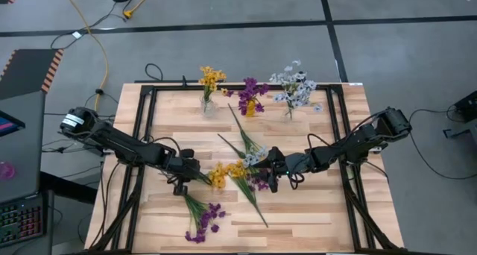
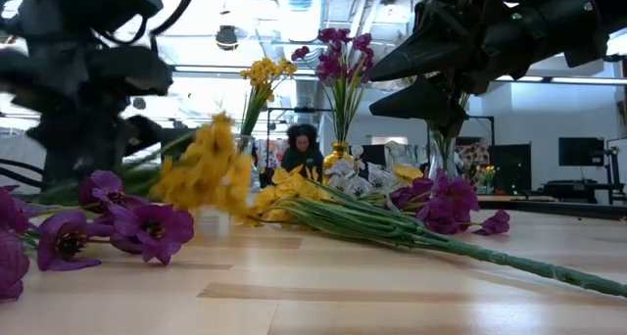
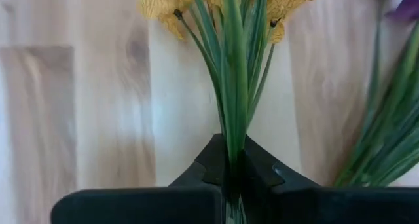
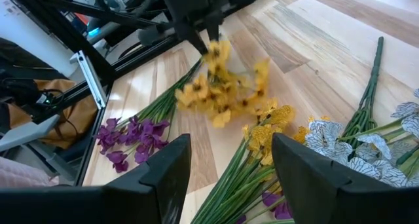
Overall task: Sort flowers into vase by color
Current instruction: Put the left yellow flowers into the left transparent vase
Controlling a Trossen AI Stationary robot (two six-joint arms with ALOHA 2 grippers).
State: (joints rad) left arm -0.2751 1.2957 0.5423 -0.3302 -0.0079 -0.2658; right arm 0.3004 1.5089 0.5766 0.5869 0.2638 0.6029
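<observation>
Left gripper clamped on a yellow sprig; right gripper open over the loose flowers.

High view: the left gripper (image 1: 195, 174) holds the yellow flower (image 1: 218, 174) by its stem at mid-table (image 1: 313, 203); the right gripper (image 1: 273, 173) waits just beside the pile; three vases (image 1: 250, 107) stand along the far edge.
Low view: yellow blossoms blur above the wood.
Left wrist view: both fingers (image 3: 196, 175) press together on green stems.
Right wrist view: its fingers (image 4: 163, 168) stand well apart, holding nothing.
No writing is legible anywhere.
</observation>
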